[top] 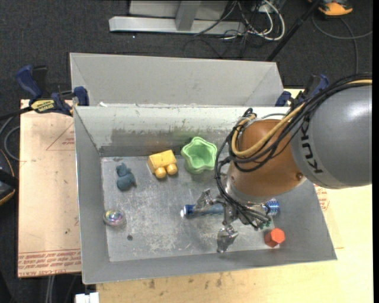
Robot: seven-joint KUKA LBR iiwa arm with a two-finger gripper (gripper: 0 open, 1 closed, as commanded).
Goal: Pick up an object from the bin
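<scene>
Dark, coarse carpeted floor (47, 35) spreads on every side; at the top edge a flat grey metal base (154, 23) lies on it; black and pale cables (260, 21) tangle just beside it; an orange-yellow item (334, 7) sits in the top right corner.

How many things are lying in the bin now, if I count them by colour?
Green: 1, star-shaped cup
Yellow: 1, block
Blue-grey: 1, small figure
Silvery: 1, ball
Red: 1, chunky piece
Blue: 1, cylinder partly under the arm
Total: 6
</scene>
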